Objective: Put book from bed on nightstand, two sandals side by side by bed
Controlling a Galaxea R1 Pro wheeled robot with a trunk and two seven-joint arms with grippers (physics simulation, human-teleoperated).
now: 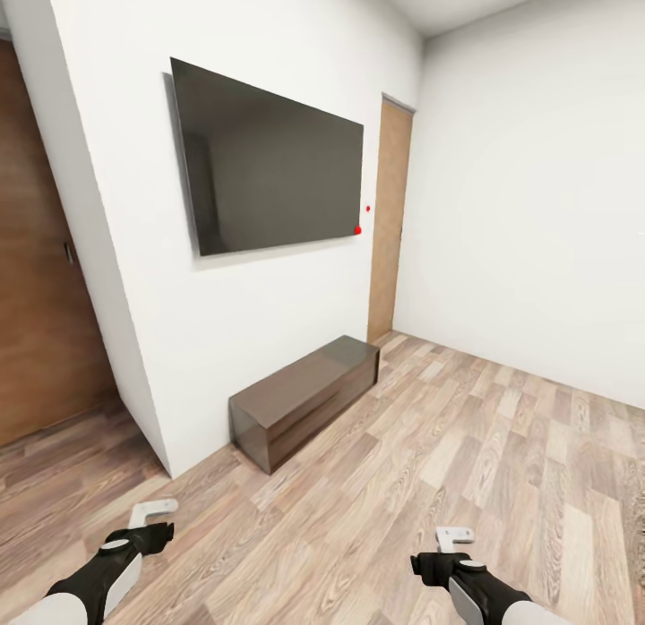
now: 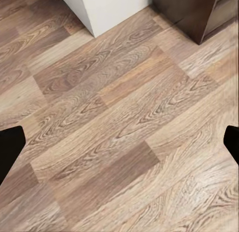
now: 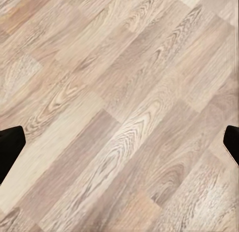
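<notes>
White walls and a light wood-plank floor make up the bedroom seen from the head camera. A large dark flat screen hangs on the wall at about 11 o'clock, with two small red dots at its lower right corner. Below it, on the floor against the wall, stands a long low dark-brown bench; it has no open compartment that can be seen, and nothing lies on its top. A tan wooden door stands in the corner at 12 o'clock, and a darker wooden door fills the 9 o'clock edge. The left gripper hangs low at 7 o'clock and the right gripper at 5 o'clock, both over bare planks, each on a black-and-white arm; from here I cannot tell how far their fingers are spread. No book, sandal, bed or nightstand can be placed relative to either gripper from these pictures.

From the left wrist camera, planks run diagonally, with the base of the white wall corner and a dark end of the bench beyond. The left gripper's two black fingertips sit at opposite edges, spread wide, with nothing between them.

From the right wrist camera, paler planks lie underneath. The right gripper likewise has its fingertips wide apart and holds nothing.
</notes>
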